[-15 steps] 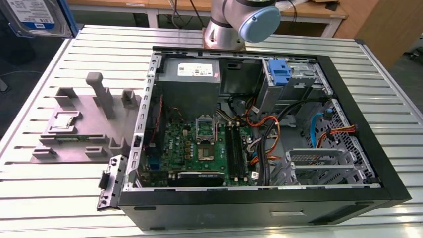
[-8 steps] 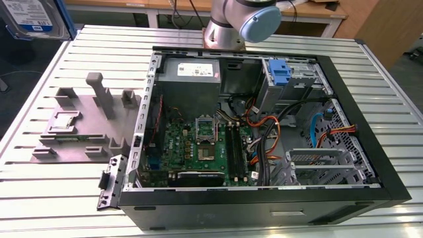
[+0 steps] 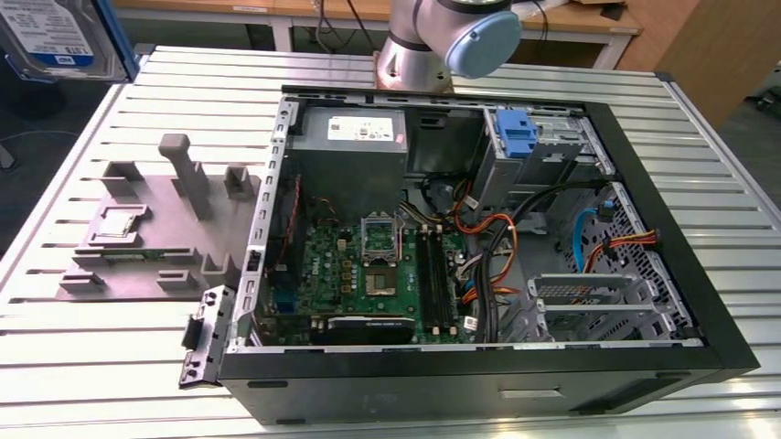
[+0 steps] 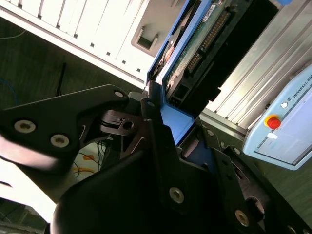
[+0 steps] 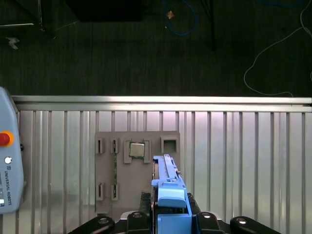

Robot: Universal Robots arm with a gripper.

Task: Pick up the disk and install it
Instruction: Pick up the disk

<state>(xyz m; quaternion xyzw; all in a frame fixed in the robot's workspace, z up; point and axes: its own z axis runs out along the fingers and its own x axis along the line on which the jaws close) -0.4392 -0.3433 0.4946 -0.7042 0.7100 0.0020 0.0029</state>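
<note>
The disk (image 3: 55, 37), grey with a white-and-blue label and blue rails, hangs in the air at the exterior view's far upper left, beyond the table's corner. In the first wrist view the disk (image 5: 168, 187) is seen edge-on, its blue rail clamped between the black fingers of my gripper (image 5: 170, 217), which is shut on it. In the second wrist view the disk (image 4: 195, 53) shows its circuit-board side and connector, rising out of the gripper (image 4: 168, 129). Below the held disk lies the grey fixture (image 5: 136, 170).
An open computer case (image 3: 659, 110) lies on the slatted metal table (image 3: 98, 347), with its motherboard, cables and a blue bracket (image 3: 518, 137) in the drive bay. The grey fixture (image 3: 159, 229) holds a chip (image 3: 116, 224) and a green strip (image 3: 146, 254). A pendant (image 5: 7, 161) rests nearby.
</note>
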